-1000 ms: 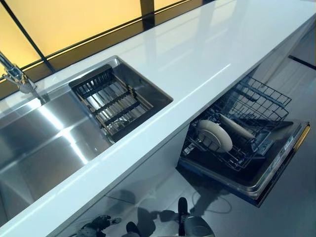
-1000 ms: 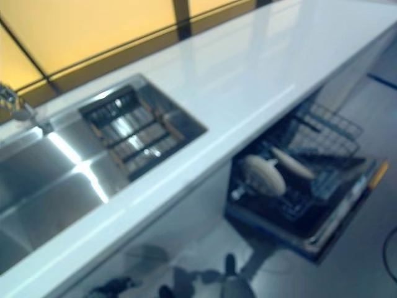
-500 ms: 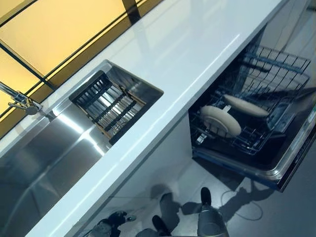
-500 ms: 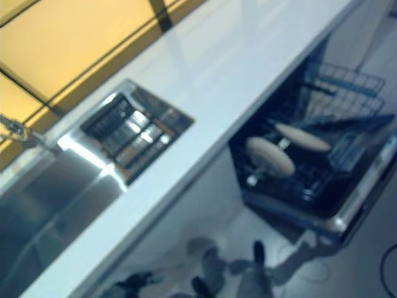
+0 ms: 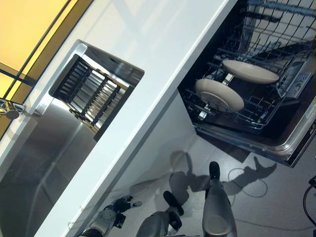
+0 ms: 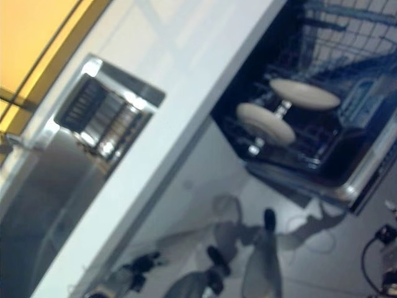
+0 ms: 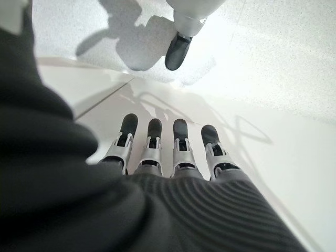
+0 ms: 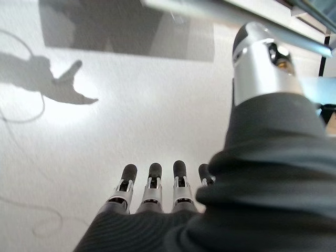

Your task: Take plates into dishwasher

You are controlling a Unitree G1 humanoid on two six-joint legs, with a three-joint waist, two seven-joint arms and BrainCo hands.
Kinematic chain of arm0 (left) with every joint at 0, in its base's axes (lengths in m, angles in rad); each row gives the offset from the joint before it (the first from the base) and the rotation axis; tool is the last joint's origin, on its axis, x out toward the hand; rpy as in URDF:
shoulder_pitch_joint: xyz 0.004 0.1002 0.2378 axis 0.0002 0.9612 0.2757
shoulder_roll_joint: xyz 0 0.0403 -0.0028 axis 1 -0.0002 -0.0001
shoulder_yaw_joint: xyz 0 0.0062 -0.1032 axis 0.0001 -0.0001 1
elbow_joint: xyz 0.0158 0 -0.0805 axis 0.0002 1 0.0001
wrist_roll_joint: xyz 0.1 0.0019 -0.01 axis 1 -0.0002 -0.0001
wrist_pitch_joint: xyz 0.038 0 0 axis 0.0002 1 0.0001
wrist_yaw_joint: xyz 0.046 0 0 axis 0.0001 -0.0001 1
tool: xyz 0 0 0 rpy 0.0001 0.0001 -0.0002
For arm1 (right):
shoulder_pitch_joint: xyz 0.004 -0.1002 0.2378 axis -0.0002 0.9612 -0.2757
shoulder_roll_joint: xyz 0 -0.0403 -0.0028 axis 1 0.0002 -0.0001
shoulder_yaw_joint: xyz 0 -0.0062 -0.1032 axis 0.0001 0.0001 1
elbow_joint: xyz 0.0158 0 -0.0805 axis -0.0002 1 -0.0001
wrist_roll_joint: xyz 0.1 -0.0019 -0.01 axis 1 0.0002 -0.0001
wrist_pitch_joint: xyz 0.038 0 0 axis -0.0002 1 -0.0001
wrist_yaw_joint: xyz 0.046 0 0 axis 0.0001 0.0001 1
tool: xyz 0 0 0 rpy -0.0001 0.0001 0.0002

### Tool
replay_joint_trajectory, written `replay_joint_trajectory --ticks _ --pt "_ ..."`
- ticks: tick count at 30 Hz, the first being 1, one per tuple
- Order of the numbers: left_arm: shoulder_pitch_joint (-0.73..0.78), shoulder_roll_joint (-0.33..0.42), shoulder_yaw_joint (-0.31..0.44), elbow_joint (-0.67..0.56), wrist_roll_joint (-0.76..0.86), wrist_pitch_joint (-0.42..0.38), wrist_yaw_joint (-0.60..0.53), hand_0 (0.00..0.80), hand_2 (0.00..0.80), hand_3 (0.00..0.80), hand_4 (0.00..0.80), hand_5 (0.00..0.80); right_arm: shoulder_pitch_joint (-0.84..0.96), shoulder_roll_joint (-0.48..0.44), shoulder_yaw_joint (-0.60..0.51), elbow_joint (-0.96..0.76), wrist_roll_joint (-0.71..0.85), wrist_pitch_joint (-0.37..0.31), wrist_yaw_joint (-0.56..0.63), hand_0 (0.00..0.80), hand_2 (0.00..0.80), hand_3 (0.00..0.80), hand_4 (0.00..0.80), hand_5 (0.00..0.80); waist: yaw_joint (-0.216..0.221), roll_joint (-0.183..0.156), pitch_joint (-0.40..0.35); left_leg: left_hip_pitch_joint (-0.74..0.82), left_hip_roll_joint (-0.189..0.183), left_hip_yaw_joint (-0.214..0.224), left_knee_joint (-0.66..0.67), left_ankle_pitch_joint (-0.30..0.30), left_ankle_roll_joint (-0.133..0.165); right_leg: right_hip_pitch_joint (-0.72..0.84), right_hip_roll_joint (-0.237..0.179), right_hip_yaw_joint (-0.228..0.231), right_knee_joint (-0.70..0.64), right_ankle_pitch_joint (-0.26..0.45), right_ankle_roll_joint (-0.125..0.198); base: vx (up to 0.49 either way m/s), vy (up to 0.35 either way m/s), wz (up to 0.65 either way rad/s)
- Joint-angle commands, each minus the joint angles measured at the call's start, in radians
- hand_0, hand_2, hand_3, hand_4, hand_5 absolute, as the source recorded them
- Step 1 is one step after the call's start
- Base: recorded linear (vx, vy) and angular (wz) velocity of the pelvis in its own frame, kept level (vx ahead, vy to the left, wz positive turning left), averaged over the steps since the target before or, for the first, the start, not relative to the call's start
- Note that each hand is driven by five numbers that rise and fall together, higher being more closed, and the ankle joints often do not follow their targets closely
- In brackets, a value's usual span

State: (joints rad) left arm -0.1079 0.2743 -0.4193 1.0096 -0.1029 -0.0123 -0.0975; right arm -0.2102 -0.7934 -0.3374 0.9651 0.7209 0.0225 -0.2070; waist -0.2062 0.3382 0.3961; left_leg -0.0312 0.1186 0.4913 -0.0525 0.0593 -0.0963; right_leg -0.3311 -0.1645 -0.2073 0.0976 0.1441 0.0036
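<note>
A long white surface (image 5: 163,59) runs diagonally through the kitchen, glossy and catching pale reflections. A stainless steel sink (image 5: 44,148) is set into it, with a dark slatted rack (image 5: 89,94) at one end and a tap (image 5: 10,109) by the rim. Behind glow amber window panels (image 5: 24,29) in dark frames. The floor (image 5: 256,197) is light grey.

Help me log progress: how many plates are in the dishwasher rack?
2: one plate toward the rack's counter side, the other plate beside it, further in. Any more could be hidden under the counter.
</note>
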Motion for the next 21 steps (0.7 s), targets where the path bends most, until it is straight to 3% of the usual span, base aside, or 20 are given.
replay_joint_trajectory --ticks 1,5,10,19,21 --pt "-0.061 0.062 0.018 0.011 -0.027 -0.023 0.009 0.0 0.0 0.0 0.0 0.0 -0.024 0.008 0.054 -0.018 0.037 -0.048 0.052 0.0 0.0 0.0 0.0 0.0 -0.007 -0.047 -0.02 -0.042 0.044 -0.071 0.078 0.084 -0.049 0.12 -0.05 -0.004 0.042 -0.181 0.03 0.0 0.0 0.0" --pt "-0.058 0.046 -0.006 -0.009 -0.025 -0.022 0.005 0.0 0.0 0.0 0.0 0.0 -0.077 0.008 0.102 -0.032 0.041 -0.046 0.136 0.0 0.0 0.0 0.0 0.0 -0.002 -0.033 -0.028 -0.034 0.042 -0.087 0.071 0.077 -0.063 0.13 -0.049 0.006 0.029 -0.2 0.037 0.028 0.027 -0.04" --pt "-0.046 0.023 -0.027 -0.011 -0.015 -0.021 0.0 0.0 0.0 0.0 0.0 0.0 -0.135 0.013 0.132 -0.025 0.052 -0.042 0.278 0.0 0.0 0.0 0.0 0.0 0.009 -0.017 -0.04 -0.044 0.05 -0.075 0.077 0.093 -0.051 0.141 -0.043 -0.005 0.022 -0.187 0.027 0.031 0.018 -0.12" --pt "-0.039 0.004 -0.037 0.007 0.017 -0.017 -0.008 0.0 0.0 0.0 0.0 0.0 -0.21 0.027 0.183 -0.042 -0.009 -0.01 0.376 0.0 0.0 0.0 0.0 0.0 0.03 -0.016 -0.073 -0.026 0.042 -0.096 0.073 0.073 -0.06 0.168 -0.051 -0.012 0.02 -0.209 0.037 0.029 0.004 0.0" --pt "-0.04 0.001 -0.041 0.012 0.02 -0.02 -0.009 0.0 0.0 0.0 0.0 0.0 -0.228 0.027 0.196 -0.047 -0.019 0.002 0.396 0.0 0.0 0.0 0.0 0.0 0.032 -0.014 -0.073 -0.034 0.047 -0.083 0.074 0.085 -0.049 0.165 -0.047 -0.023 0.018 -0.188 0.03 -0.055 -0.004 0.0"
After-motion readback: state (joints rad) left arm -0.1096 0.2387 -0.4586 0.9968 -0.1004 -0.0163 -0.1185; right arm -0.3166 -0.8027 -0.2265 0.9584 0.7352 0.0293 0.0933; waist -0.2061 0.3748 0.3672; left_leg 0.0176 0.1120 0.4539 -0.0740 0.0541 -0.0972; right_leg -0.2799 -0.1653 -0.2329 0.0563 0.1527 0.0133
